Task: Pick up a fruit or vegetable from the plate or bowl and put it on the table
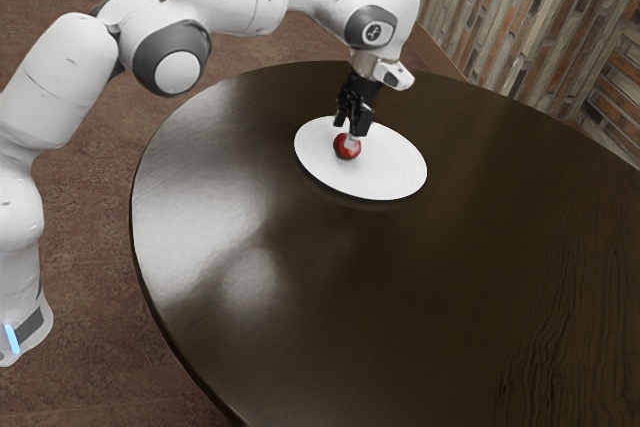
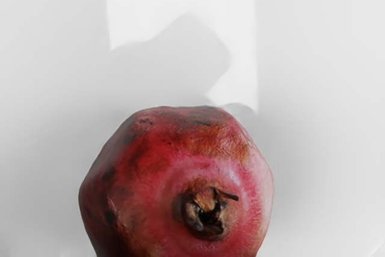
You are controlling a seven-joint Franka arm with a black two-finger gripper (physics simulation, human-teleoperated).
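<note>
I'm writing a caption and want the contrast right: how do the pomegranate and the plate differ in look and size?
The pomegranate is mottled red with a brownish crown, while the plate is plain white. The pomegranate is a bulging ball; the plate is flat. The plate is far wider than the pomegranate. Both have a roundish outline.

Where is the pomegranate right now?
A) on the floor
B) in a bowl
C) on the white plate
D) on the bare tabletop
C: the pomegranate sits within the rim of the white plate, under the hand.
</note>
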